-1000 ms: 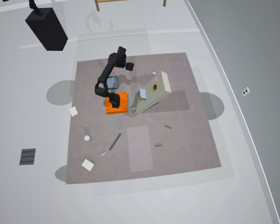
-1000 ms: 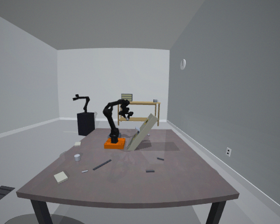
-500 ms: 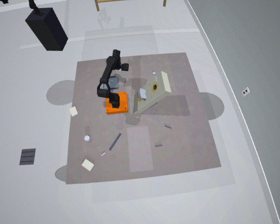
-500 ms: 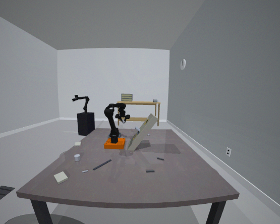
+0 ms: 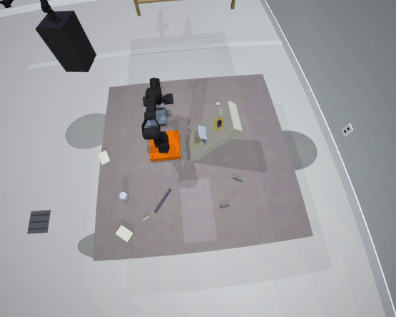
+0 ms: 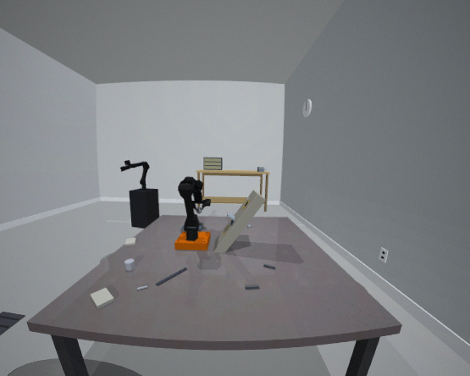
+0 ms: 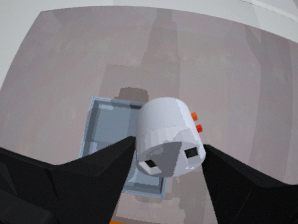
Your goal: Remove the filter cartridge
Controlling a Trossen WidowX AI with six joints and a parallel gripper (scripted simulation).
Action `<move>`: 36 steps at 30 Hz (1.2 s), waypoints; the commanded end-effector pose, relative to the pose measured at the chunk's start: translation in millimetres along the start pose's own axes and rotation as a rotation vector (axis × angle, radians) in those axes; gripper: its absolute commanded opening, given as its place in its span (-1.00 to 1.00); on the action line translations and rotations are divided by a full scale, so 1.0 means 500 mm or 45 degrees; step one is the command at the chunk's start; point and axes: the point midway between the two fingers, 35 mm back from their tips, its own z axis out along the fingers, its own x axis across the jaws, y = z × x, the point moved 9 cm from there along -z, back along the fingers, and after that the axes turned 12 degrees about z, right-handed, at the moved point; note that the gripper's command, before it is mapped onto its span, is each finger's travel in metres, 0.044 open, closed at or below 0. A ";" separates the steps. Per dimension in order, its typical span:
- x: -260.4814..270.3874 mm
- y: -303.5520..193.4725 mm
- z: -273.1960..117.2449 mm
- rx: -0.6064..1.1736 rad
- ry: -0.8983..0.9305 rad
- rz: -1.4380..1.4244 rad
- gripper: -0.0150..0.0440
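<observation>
The white round cartridge (image 7: 167,120) is clamped between the black fingers of my gripper (image 7: 168,146), its two dark slots facing the wrist camera. In the exterior view a pale bit of the cartridge (image 6: 198,209) shows below the wrist. It is held above the table. The blue-grey tray (image 7: 111,125) (image 5: 161,116) lies below, and the cartridge covers part of its right side in the wrist view. The cartridge's height over the tray is hard to tell. The tilted beige service panel (image 5: 212,135) (image 6: 243,223) shows a dark round opening (image 5: 219,123) with a yellow ring.
The orange base (image 5: 173,143) (image 6: 204,241) stands just in front of the tray. A pale flap (image 5: 202,132) juts from the panel's face. A small white round piece (image 5: 217,103) lies behind the panel. A white cylinder (image 5: 123,195) and a dark bar (image 5: 163,200) lie farther forward.
</observation>
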 end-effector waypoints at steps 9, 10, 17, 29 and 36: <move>0.068 -0.076 0.062 0.016 0.117 -0.198 -0.49; 0.069 -0.077 0.063 0.016 0.118 -0.201 -0.49; 0.067 -0.093 0.103 0.016 0.118 -0.201 -0.49; 0.054 -0.149 0.191 0.017 0.118 -0.201 -0.49; 0.055 -0.146 0.185 0.029 0.121 -0.206 -0.14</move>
